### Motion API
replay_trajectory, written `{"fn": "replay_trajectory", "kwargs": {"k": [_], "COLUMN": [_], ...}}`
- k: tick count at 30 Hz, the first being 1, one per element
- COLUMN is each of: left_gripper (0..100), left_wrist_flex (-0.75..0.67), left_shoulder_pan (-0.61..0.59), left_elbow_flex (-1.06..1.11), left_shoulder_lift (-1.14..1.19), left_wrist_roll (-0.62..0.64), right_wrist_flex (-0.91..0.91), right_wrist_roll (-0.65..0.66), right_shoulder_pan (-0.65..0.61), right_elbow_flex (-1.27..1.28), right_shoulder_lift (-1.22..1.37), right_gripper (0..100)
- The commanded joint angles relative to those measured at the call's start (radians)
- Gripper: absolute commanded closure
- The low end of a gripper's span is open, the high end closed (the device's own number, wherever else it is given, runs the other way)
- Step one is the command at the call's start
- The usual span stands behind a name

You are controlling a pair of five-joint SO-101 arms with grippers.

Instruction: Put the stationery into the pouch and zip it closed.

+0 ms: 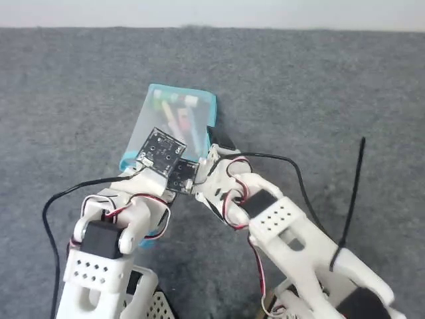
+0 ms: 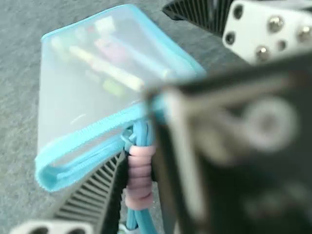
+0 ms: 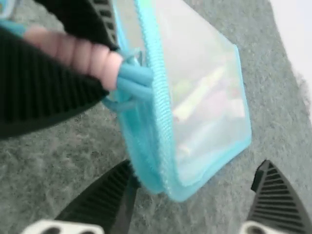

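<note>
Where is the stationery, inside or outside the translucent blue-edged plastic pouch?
Inside: coloured pens show through the translucent blue-edged pouch.

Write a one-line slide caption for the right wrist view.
Open right gripper straddles the end of the pouch, stationery inside, while the left gripper pinches its pink zip pull.

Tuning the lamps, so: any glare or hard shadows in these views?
High view: soft, even light, only faint shadows on the mat. Left wrist view: no glare on the pouch; stationery shows through, pull evenly lit. Right wrist view: white strip beyond the mat is brightest.
</note>
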Motion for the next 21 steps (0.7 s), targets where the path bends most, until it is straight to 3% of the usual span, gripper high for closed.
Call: {"fn": "replay_trajectory", "kwargs": {"k": [1, 4, 10, 21], "left_gripper": [99, 99, 99, 99], "left_wrist_flex": [-0.021, -0.031, -0.077, 0.037], "left_shoulder_pan": [-0.021, -0.049, -0.224, -0.075], "left_elbow_flex": [-0.045, -0.053, -0.05, -0.093], "left_shoulder_lift": [-0.012, -0.014, -0.012, -0.014], "left_wrist_roll": [-0.002, 0.046, 0.055, 0.0], "right_wrist_flex": [0.002, 0.012, 0.008, 0.013], "right_wrist_roll": [-0.041, -0.074, -0.218, -0.229], "right_shoulder_pan": [-0.013, -0.013, -0.013, 0.008], "right_elbow_flex": [-0.058, -0.058, -0.064, -0.081], "right_shoulder_lift": [0.01, 0.008, 0.001, 0.01], "right_gripper": [66.0, 66.0, 66.0, 66.0]}}
